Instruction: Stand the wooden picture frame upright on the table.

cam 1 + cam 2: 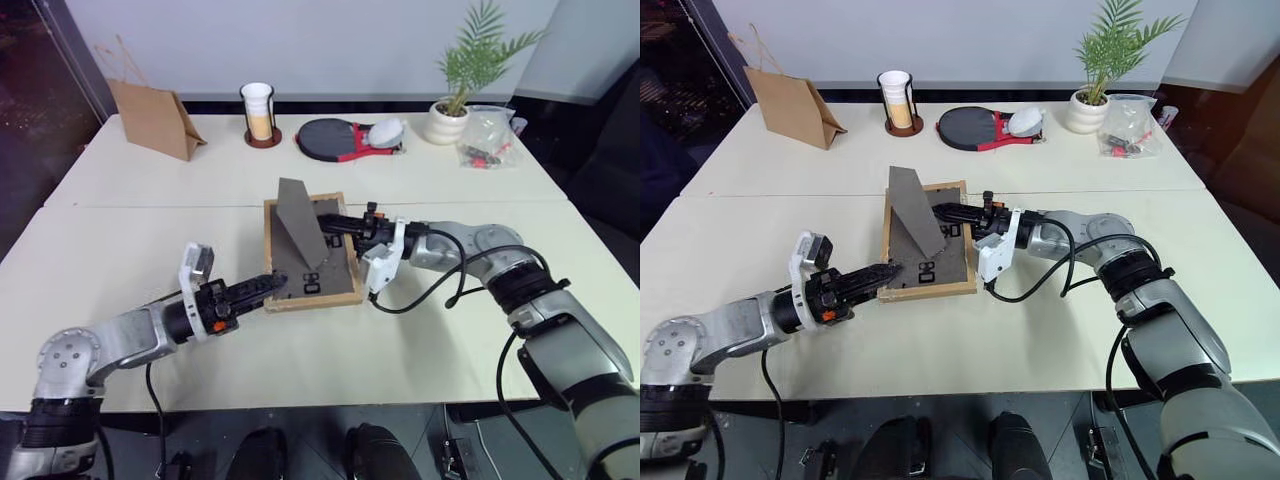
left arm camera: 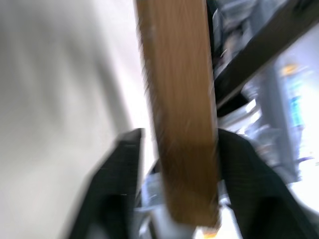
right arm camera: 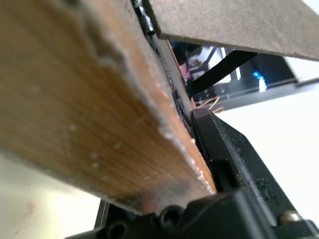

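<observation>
The wooden picture frame (image 1: 312, 275) is held up off the table (image 1: 150, 220), its dark back panel up and its fold-out stand (image 1: 297, 215) sticking up. My left gripper (image 1: 270, 285) is at the frame's near left corner. In the left wrist view the light-wood edge (image 2: 179, 124) runs between its fingers (image 2: 119, 189), which stand open with a slim gap. My right gripper (image 1: 335, 222) reaches level over the frame's right edge. It is shut on the frame, with the wood rim (image 3: 75, 114) pressed against a black finger (image 3: 234, 149).
Along the far edge stand a brown paper bag (image 1: 152, 118), a cup on a coaster (image 1: 259, 112), a paddle (image 1: 335, 138), a potted plant (image 1: 455, 105) and a plastic bag (image 1: 488, 138). A black cable (image 1: 430, 295) loops on the table by my right arm.
</observation>
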`<state>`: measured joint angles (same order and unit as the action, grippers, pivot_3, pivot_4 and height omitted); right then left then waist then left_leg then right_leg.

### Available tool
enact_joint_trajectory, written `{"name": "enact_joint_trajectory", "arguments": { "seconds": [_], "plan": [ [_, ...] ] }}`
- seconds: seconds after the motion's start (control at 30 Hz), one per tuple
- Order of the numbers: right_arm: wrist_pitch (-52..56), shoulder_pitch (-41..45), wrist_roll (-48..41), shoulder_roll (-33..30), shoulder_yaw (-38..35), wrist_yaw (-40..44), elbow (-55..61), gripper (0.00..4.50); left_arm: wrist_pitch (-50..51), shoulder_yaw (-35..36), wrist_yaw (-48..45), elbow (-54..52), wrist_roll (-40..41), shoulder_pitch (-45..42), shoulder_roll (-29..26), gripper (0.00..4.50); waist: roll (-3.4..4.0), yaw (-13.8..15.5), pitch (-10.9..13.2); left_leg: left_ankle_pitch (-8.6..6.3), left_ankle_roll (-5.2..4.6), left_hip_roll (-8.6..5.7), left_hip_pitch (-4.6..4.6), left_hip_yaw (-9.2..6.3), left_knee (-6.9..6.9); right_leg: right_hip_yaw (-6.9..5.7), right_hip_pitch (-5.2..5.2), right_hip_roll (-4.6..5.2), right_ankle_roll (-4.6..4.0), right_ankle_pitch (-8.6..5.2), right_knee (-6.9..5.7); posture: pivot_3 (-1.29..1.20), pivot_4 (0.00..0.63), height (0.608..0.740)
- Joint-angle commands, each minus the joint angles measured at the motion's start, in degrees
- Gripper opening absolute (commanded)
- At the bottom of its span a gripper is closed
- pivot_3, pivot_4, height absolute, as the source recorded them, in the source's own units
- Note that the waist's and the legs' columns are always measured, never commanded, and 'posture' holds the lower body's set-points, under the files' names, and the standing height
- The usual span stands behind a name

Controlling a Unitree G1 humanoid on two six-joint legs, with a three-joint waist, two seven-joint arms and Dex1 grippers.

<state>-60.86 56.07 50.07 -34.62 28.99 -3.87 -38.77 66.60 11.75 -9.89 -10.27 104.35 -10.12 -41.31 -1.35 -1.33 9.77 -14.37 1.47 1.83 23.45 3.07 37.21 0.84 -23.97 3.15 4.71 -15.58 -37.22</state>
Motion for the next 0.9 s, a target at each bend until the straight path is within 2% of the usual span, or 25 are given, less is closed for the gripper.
{"name": "enact_joint_trajectory", "arguments": {
  "seconds": [0.03, 0.1, 0.13, 0.2, 0.23, 0.3, 0.4, 0.5, 0.6, 0.77, 0.9],
  "plan": [
    [-0.82, 2.22, -16.89, 1.71, -1.99, 11.22, -3.21, 1.06, -4.63, 4.71, -13.27, -6.49, -17.13, 4.05, -8.53, 4.41, -0.02, -0.27, 0.03, -0.01, -0.02, 0.01, -0.01, 0.0, -0.01, 0.0, 0.0, -0.01, 0.0, 0.0, -0.02, 0.0, 0.15, 0.74],
    [2.66, 1.64, -28.83, 3.5, -2.32, 23.7, -4.56, 1.06, -14.41, 5.47, -26.01, -10.35, -33.0, 9.51, -16.25, 4.47, -0.06, -0.93, 0.05, -0.03, -0.05, 0.02, -0.01, -0.02, -0.03, -0.01, 0.04, -0.19, -0.02, 0.0, 0.03, 0.0, 0.15, 0.74],
    [6.08, 0.84, -35.27, 4.59, -2.92, 30.46, -4.02, 1.06, -17.42, 6.07, -30.01, -10.4, -36.97, 11.01, -18.3, 4.47, -0.02, -1.25, 0.08, -0.03, -0.05, 0.03, -0.04, -0.04, -0.05, -0.04, 0.08, -0.21, -0.04, -0.01, 0.04, 0.0, 0.15, 0.74],
    [24.66, -2.43, -55.0, 7.09, -4.73, 52.4, 2.74, 1.06, -22.18, 8.39, -34.2, -6.79, -42.54, 11.19, -21.1, 4.47, 0.16, -1.17, 0.17, -0.09, -0.16, 0.05, -0.16, 0.0, -0.13, -0.03, 0.17, -0.22, -0.05, -0.01, 0.06, 0.0, 0.15, 0.74],
    [33.17, -3.22, -61.83, 7.9, -5.75, 60.92, 5.11, 1.06, -23.15, 8.91, -35.25, -5.39, -44.08, 10.46, -21.61, 4.47, 0.13, -1.13, 0.19, -0.12, -0.2, 0.21, -0.23, -0.07, -0.13, -0.09, 0.27, -0.23, -0.05, -0.01, 0.04, 0.0, 0.15, 0.74],
    [45.71, -3.19, -69.03, 8.88, -7.64, 70.95, 6.87, 1.06, -24.85, 8.52, -36.59, -3.52, -47.21, 8.94, -21.29, 4.47, 0.15, -0.84, 0.19, -0.12, -0.21, 0.36, -0.23, -0.19, -0.09, -0.24, 0.36, -0.25, -0.06, 0.0, 0.07, 0.0, 0.15, 0.74],
    [61.88, -0.99, -74.16, 10.22, -9.73, 81.21, 4.93, 1.06, -27.2, 6.39, -37.71, -1.46, -52.46, 6.92, -19.74, 4.47, 0.15, -0.58, 0.2, -0.14, -0.24, 0.35, -0.23, -0.24, -0.08, -0.33, 0.37, -0.09, -0.11, 0.01, 0.06, 0.0, 0.15, 0.74],
    [69.75, 3.05, -74.13, 12.89, -11.04, 87.85, -3.39, 1.06, -28.72, 3.9, -38.59, -1.33, -56.66, 5.98, -17.88, 4.47, 0.19, -0.77, 0.22, -0.16, -0.26, 0.21, -0.2, -0.21, -0.12, -0.36, 0.29, 0.15, -0.19, -0.03, 0.03, 0.0, 0.15, 0.74],
    [69.7, 6.3, -70.67, 16.09, -11.72, 90.02, -13.06, 1.06, -28.46, 2.52, -38.48, -2.92, -58.56, 4.83, -16.01, 4.47, 0.17, -1.12, 0.21, -0.16, -0.26, 0.17, -0.11, -0.19, -0.13, -0.36, 0.16, 0.21, -0.13, 0.01, 0.01, 0.0, 0.15, 0.74],
    [65.95, 7.71, -64.05, 19.84, -12.19, 89.37, -25.12, 1.06, -28.52, 2.2, -36.39, -2.39, -60.5, 1.55, -11.72, 4.47, 0.17, -1.1, 0.2, -0.16, -0.24, 0.16, 0.08, -0.15, -0.24, -0.35, -0.12, 0.25, -0.09, 0.04, -0.01, 0.0, 0.15, 0.74],
    [65.67, 8.01, -60.83, 21.31, -13.86, 88.29, -29.75, 1.06, -29.37, 0.72, -36.82, -2.97, -63.36, 1.34, -10.37, 4.47, 0.15, -1.33, 0.19, -0.16, -0.24, 0.08, 0.13, -0.02, -0.22, -0.28, -0.2, 0.36, -0.07, 0.05, -0.02, 0.0, 0.15, 0.74]
  ]
}}
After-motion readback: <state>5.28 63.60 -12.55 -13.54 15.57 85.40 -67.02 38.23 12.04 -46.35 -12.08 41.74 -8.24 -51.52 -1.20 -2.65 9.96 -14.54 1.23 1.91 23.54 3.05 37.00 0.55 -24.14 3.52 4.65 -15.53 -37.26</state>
